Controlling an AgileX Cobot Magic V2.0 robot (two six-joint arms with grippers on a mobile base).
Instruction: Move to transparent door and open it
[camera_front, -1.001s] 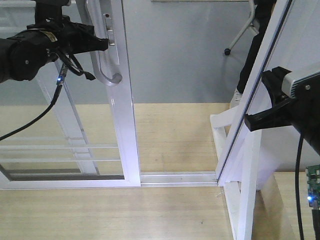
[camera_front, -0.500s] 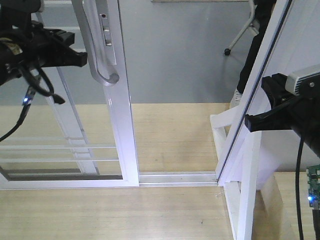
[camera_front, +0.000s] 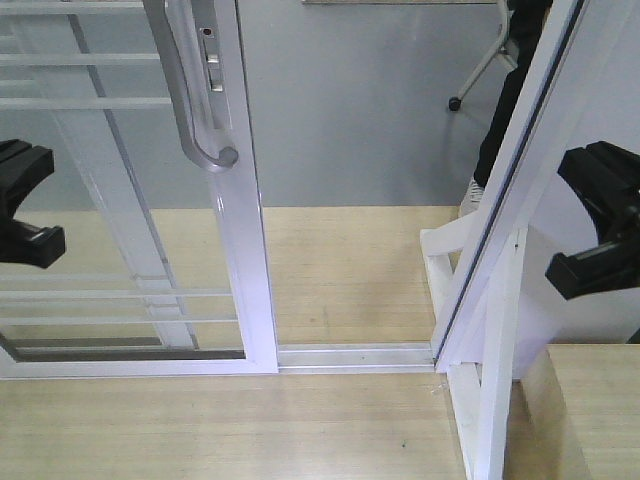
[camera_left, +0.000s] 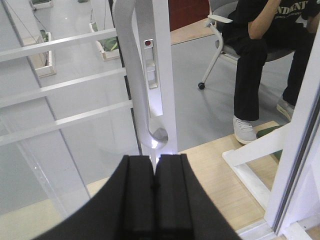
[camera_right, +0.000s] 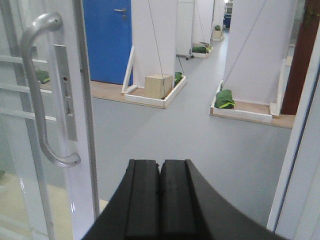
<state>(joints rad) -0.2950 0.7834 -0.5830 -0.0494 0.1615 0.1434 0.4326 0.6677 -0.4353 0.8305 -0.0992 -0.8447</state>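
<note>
The transparent door (camera_front: 246, 240) stands at the left, a glass panel in a white frame with thin white bars. Its grey curved handle (camera_front: 193, 90) is on the right stile and also shows in the left wrist view (camera_left: 134, 75) and right wrist view (camera_right: 36, 90). A gap with grey floor lies right of the stile. My left gripper (camera_front: 48, 245) is at the left edge, away from the handle; in its wrist view (camera_left: 155, 158) it is shut and empty, just below the handle's lower end. My right gripper (camera_front: 560, 275) is at the right edge, shut and empty (camera_right: 160, 162).
A slanted solid white panel (camera_front: 520, 190) and its white base (camera_front: 490, 400) stand at the right. The floor track (camera_front: 355, 357) runs between them. A person in black sits on a wheeled chair (camera_left: 260, 50) beyond the opening. A blue door (camera_right: 107, 40) is farther back.
My left arm has drawn back from beside the handle to the left. My right arm has pulled back to the right. The door has barely shifted left.
</note>
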